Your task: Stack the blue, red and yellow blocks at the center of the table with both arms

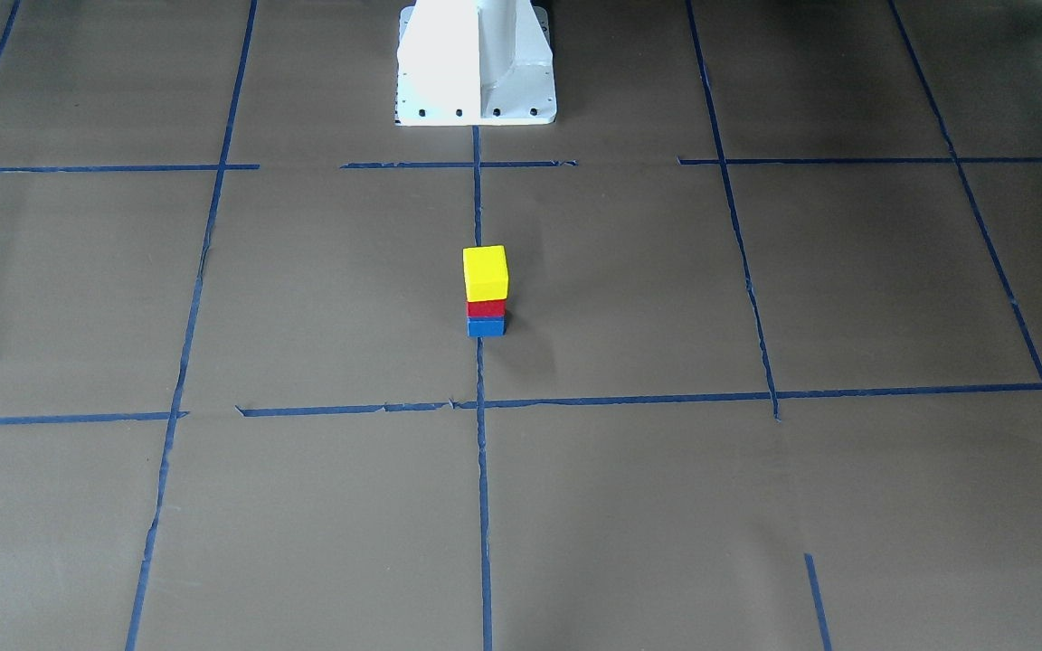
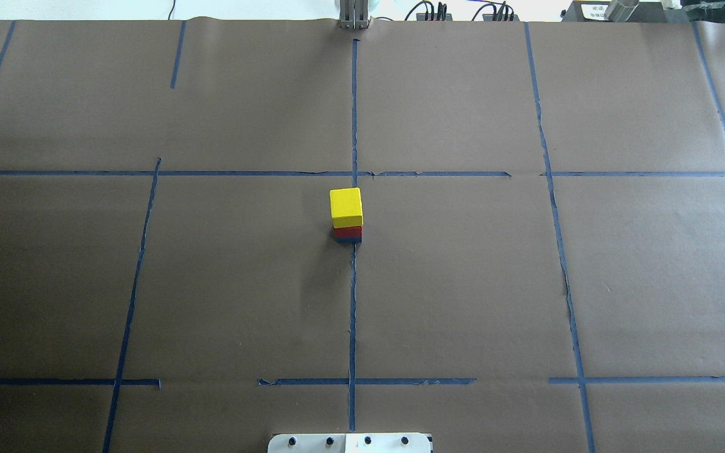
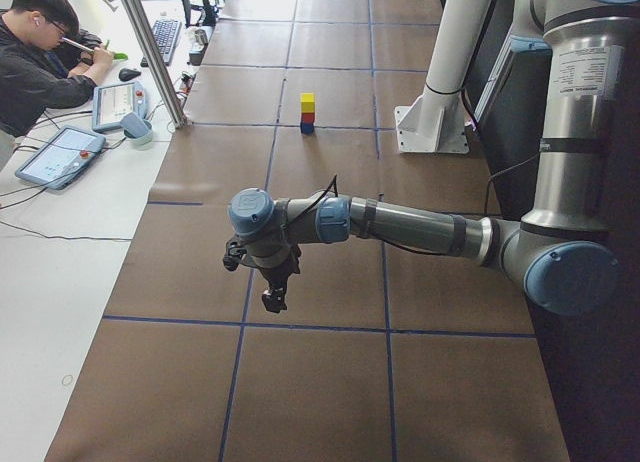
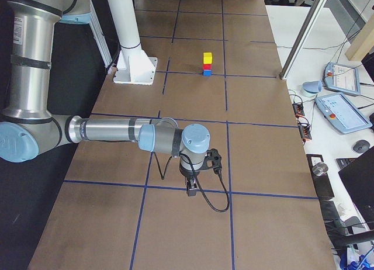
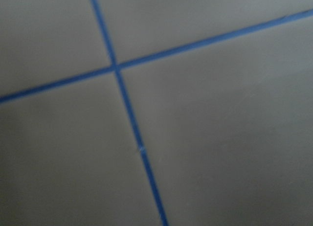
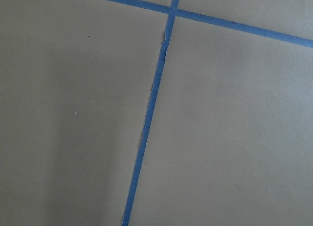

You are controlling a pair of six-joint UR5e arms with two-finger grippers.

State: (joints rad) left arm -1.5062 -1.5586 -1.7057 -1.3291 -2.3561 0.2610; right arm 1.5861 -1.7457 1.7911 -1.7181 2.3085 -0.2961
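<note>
A stack of three blocks stands at the table's center on the middle tape line. The yellow block is on top, the red block in the middle, the blue block at the bottom. The stack also shows in the overhead view. My left gripper hangs over the table far from the stack, in the exterior left view only. My right gripper hangs far from the stack, in the exterior right view only. I cannot tell whether either is open or shut. Both wrist views show only brown paper and tape.
Blue tape lines divide the brown paper into a grid. The white robot base stands at the table's edge. An operator sits at a side desk with pendants. A metal pole stands at the table's far edge.
</note>
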